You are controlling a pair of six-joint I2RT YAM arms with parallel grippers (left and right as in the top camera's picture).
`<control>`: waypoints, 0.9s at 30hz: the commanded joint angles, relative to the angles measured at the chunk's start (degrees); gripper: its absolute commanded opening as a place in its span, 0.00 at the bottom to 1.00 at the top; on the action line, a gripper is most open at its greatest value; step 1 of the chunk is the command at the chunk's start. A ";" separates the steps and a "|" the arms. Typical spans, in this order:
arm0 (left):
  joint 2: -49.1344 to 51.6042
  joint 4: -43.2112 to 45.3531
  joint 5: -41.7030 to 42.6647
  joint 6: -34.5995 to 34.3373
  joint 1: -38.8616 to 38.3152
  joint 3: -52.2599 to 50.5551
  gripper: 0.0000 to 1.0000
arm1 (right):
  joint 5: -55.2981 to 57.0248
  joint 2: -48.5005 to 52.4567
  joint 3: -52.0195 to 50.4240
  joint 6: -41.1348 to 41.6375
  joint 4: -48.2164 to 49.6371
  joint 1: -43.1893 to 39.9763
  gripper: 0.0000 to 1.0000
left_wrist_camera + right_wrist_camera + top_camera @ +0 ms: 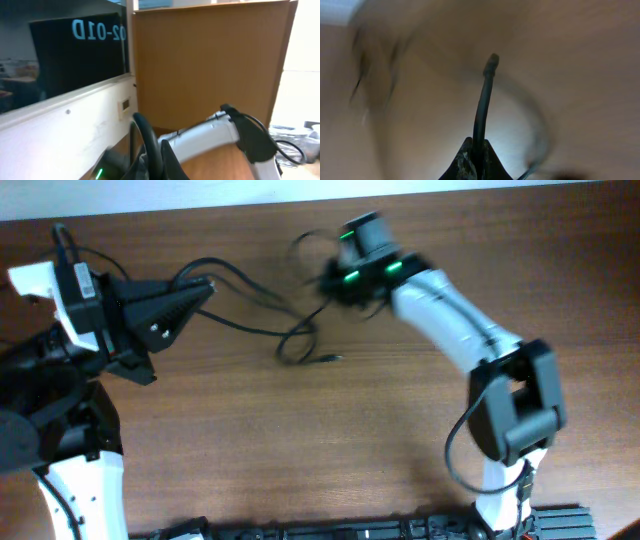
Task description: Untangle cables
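**My two grippers each hold a bit of the cables**

My right gripper (475,161) is pressed together on one thin black cord. My right wrist camera shows it close up. The cord comes up out of the two dark fingertips (462,167) and ends in a small round plug tip. It looks smooth and a bit shiny. All the rest of that picture is a brown blur.

My left gripper (159,167) is pinching too. At the bottom of my left wrist camera, a black cord bends up and over from between the dark fingers. This camera looks across the room, not down. It shows a dark screen (75,55) with pale letters, a flat brown cardboard sheet (210,65) and a white ledge (65,135). It also shows my white right arm (205,140) with a black cuff.

Only the overhead camera shows how it all fits. The left gripper (205,286) is a black pointed wedge on the left. The right gripper (338,284) is near the far edge of the table, with small green lights on it. The cables (262,331) run between the two of them. They are thin, black and bendy. They leave the left tip in long curves, make a loose loop on the wood between the grippers, and climb to the right gripper. One loose end lies flat just past the loop. The table (300,440) is brown wood with fine dark lines.
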 commanded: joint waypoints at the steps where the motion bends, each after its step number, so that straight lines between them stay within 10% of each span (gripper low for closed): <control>1: -3.78 0.17 -4.66 -0.09 14.51 1.46 0.00 | 11.74 -0.44 0.13 -8.33 -6.43 -17.35 0.04; 7: -0.92 -30.73 -17.84 1.86 34.80 1.44 0.00 | 13.14 -0.44 0.13 -13.73 -16.44 -44.83 0.04; 11: 4.79 -34.62 -17.59 3.34 34.97 1.44 0.00 | 20.04 -0.44 0.13 -14.29 -18.71 -52.59 0.04; 15: 7.32 -52.57 -17.90 20.81 34.97 1.33 0.00 | 20.04 -0.44 0.13 -14.29 -23.21 -49.11 0.04; 20: 2.38 -53.62 -20.35 21.11 31.45 1.33 0.00 | 23.69 -0.42 0.11 -14.27 -22.64 -39.21 0.16; 25: -17.03 -64.74 -38.75 33.24 31.23 1.33 0.00 | 24.57 -0.42 0.09 -14.27 -21.84 -33.92 0.16; 27: -18.69 -76.46 -59.34 38.42 31.23 1.33 0.00 | 24.59 -0.42 0.09 -14.27 -21.88 -32.65 0.16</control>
